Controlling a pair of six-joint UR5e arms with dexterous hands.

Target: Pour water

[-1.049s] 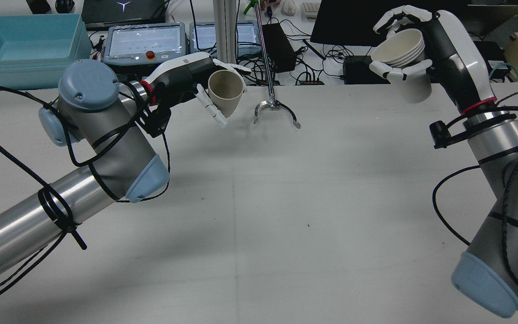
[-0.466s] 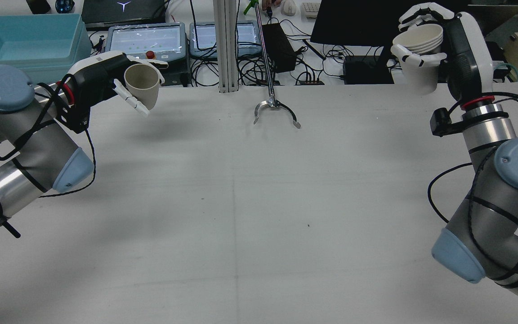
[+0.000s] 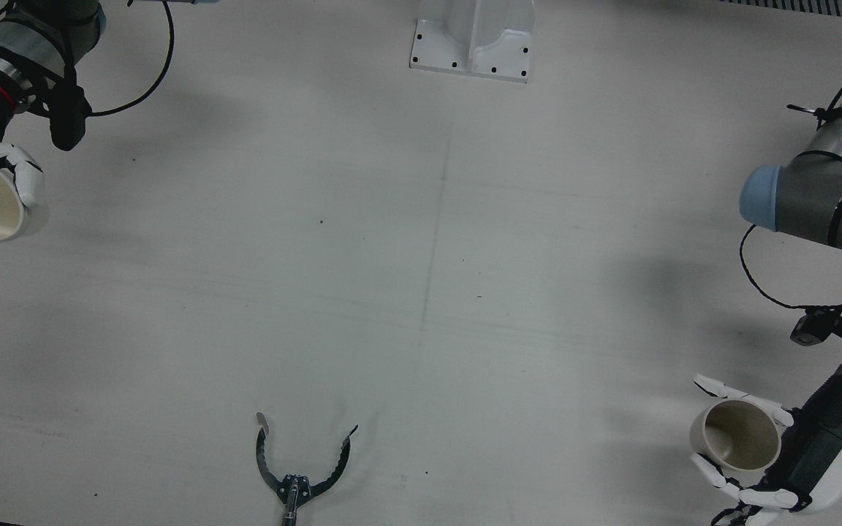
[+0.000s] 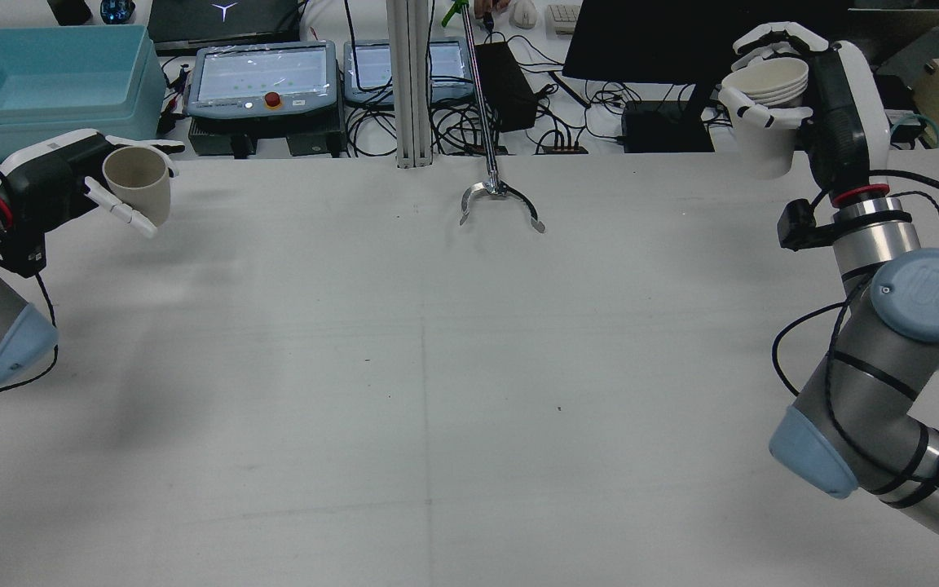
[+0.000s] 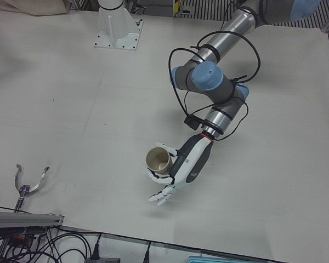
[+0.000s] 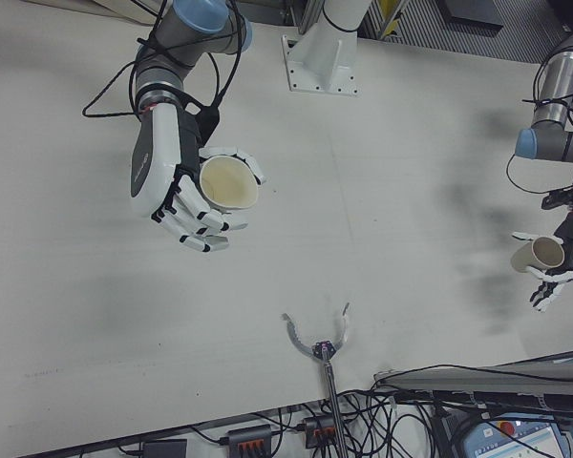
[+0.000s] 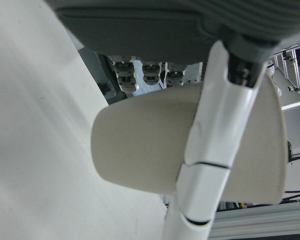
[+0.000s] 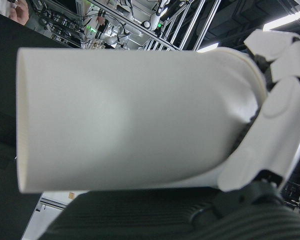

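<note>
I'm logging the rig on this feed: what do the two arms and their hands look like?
Both arms are silver-grey tubes with pale blue joint caps; loose black cables are strapped along them. A red ring marks each wrist, with a small black camera beside it. The left hand and right hand have black palms in white shells with segmented white fingers.

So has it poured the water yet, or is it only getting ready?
Done: the cups are picked up. The left hand holds a beige cup, the right hand a stack of white paper cups. In hand: both hang upright at opposite far corners of the table. Left: bringing them together and tipping one. No water is visible.
</note>
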